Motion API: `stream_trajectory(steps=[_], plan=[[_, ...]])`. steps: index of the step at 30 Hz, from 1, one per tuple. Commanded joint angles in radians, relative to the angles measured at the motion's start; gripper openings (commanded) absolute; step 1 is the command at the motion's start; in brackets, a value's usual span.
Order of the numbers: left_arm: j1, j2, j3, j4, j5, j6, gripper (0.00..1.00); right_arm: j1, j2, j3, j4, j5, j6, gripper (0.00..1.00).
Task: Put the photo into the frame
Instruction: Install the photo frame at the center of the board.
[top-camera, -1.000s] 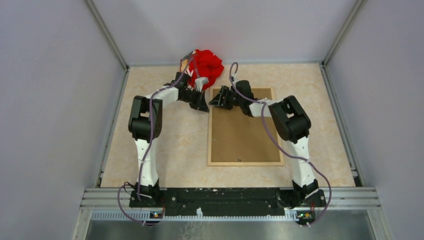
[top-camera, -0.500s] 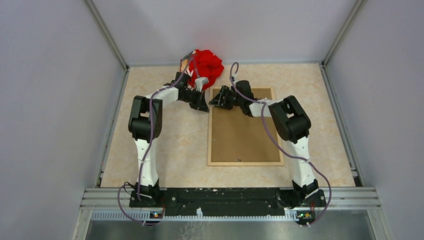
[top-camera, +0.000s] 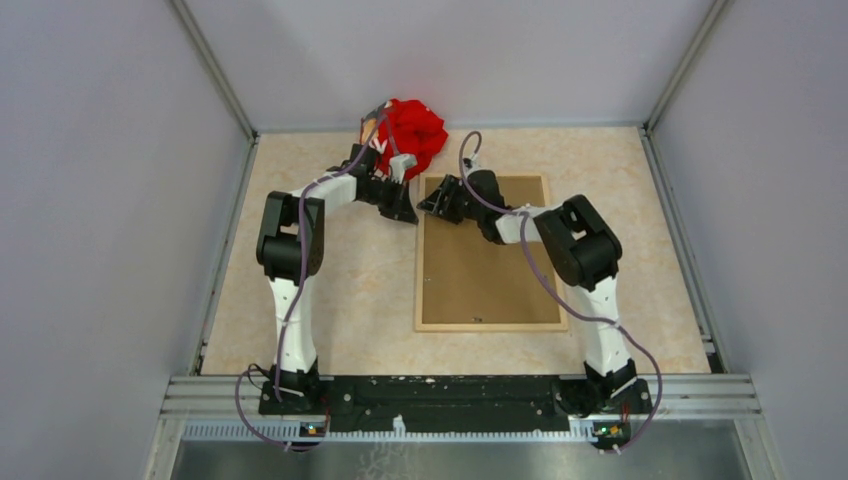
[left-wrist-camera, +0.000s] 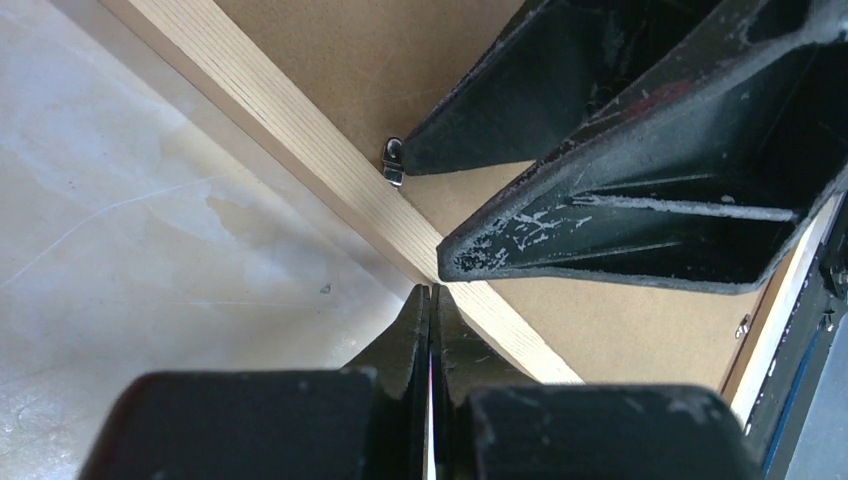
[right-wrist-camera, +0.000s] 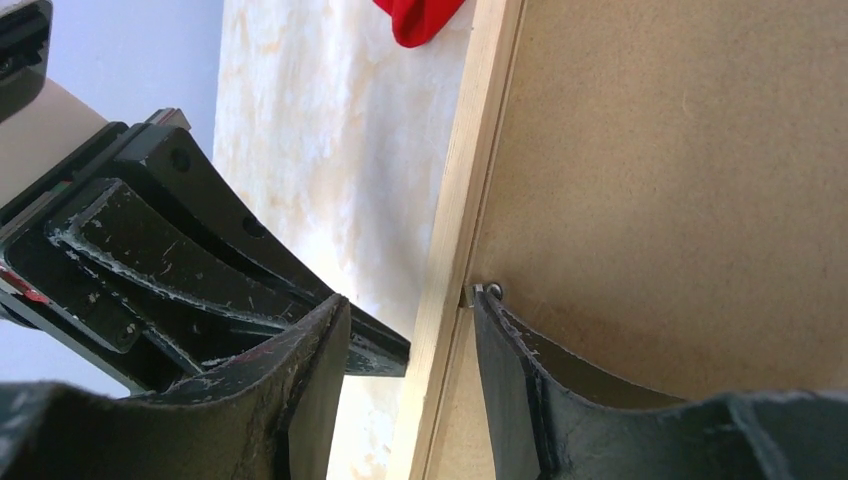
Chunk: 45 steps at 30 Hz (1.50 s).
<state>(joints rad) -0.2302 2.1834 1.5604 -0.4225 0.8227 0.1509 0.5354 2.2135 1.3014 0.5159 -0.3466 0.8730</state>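
Note:
The frame lies face down on the table with the brown backing board set in it. The photo is out of view. My left gripper is shut with nothing in it, its tips just outside the frame's left rail. My right gripper is open and straddles that rail. One of its fingertips touches a small metal clip at the board's edge; the other hangs over the table beside the left gripper.
A crumpled red cloth lies at the back of the table, just behind the frame's top-left corner. Grey walls and metal rails enclose the table. The two grippers are very close together at that corner.
The right arm's wrist and forearm have shifted slightly left and toward the front, and its jaws have narrowed a little. The left arm and the frame have not moved.

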Motion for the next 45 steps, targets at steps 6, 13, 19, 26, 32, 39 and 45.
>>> stream_trajectory(steps=[6,13,19,26,32,39,45], plan=[[-0.020,-0.025,-0.019,0.006,0.036,-0.003,0.00,0.043,-0.107,-0.129,0.058,0.131,0.049,0.60],[0.001,-0.072,-0.012,-0.062,0.031,0.065,0.00,-0.014,-0.277,-0.089,-0.152,0.074,-0.065,0.78],[-0.001,-0.170,-0.130,-0.102,-0.050,0.225,0.01,-0.135,-0.457,-0.113,-0.451,0.164,-0.180,0.84],[-0.092,-0.293,-0.335,-0.032,-0.223,0.404,0.01,-0.375,-0.588,-0.140,-0.745,0.361,-0.267,0.99],[-0.182,-0.357,-0.458,0.004,-0.312,0.513,0.01,-0.467,-0.449,-0.059,-0.817,0.328,-0.270,0.99],[-0.242,-0.417,-0.519,0.002,-0.324,0.593,0.01,-0.470,-0.235,0.100,-0.844,0.245,-0.275,0.99],[-0.283,-0.435,-0.532,-0.021,-0.304,0.633,0.01,-0.454,-0.135,0.198,-0.832,0.142,-0.260,0.99]])
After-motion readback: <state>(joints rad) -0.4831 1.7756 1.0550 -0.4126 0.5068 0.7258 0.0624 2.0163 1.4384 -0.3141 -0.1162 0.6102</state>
